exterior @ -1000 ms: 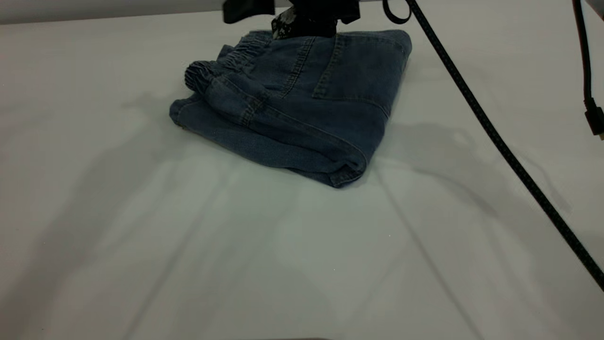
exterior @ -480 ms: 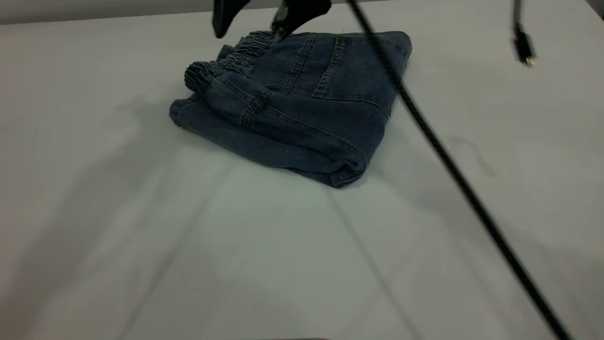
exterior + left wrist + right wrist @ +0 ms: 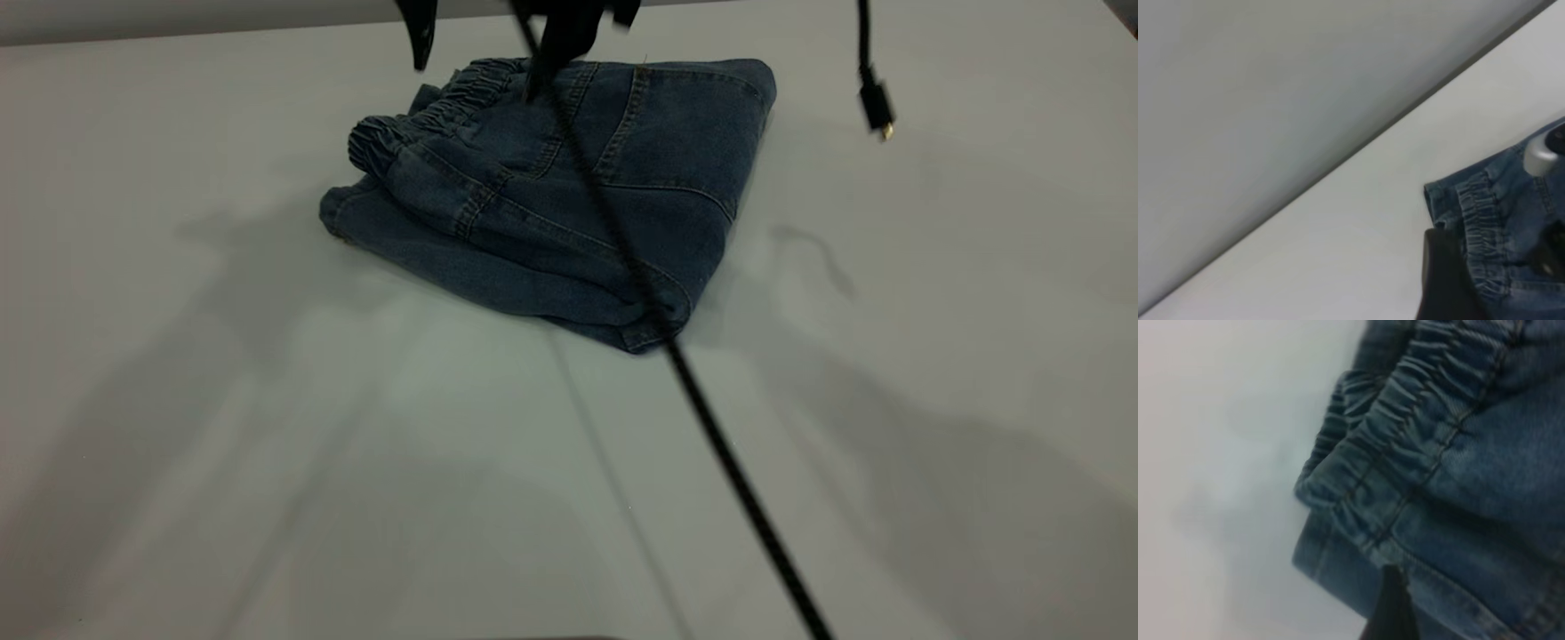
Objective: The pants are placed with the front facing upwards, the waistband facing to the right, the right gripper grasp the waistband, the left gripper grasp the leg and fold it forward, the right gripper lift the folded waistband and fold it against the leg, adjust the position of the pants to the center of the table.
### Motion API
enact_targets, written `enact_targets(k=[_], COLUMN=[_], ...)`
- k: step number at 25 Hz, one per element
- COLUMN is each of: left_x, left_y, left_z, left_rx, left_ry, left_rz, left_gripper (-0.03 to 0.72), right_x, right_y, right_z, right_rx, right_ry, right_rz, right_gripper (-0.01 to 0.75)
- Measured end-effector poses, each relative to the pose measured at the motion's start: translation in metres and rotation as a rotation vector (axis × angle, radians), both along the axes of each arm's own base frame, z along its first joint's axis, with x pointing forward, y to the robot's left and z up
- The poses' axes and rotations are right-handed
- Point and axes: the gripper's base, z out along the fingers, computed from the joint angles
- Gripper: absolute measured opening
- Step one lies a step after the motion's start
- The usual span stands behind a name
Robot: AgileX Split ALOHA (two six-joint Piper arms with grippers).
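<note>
Exterior view, folded pants (image 3: 569, 196), waistband (image 3: 418, 120) facing left, right pincer (image 3: 476, 44) agape above.

I'm looking across a big pale tabletop (image 3: 267, 462), smooth and bare over most of its width. Soft grey shadows (image 3: 933, 480) fall across it, broad and blurred, with thin streaks running toward me. At the far edge, a dark seam meets a plain grey wall (image 3: 1271, 100). The light is dim and even, with no glare.
</note>
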Motion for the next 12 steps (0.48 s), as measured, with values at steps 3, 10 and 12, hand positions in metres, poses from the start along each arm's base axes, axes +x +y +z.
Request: enact_targets(k=[3, 10, 12], left_x=[-0.001, -0.002, -0.002], left_y=[0.000, 0.001, 0.001], left_z=[-0.001, -0.004, -0.004], left_rx=[-0.008, -0.005, -0.005], left_ry=[0.021, 0.052, 0.053], left_rz=[0.007, 0.010, 0.010], left_gripper=[0.368, 0.368, 0.368], right_x=[0.001, -0.001, -0.001], right_y=[0.001, 0.000, 0.000], right_z=[-0.027, -0.064, -0.066], right_rx=[0.004, -0.010, -0.016], right_ry=[0.102, 0.221, 0.229], right_rz=[-0.159, -0.341, -0.345], right_gripper=[0.543, 0.482, 0.475])
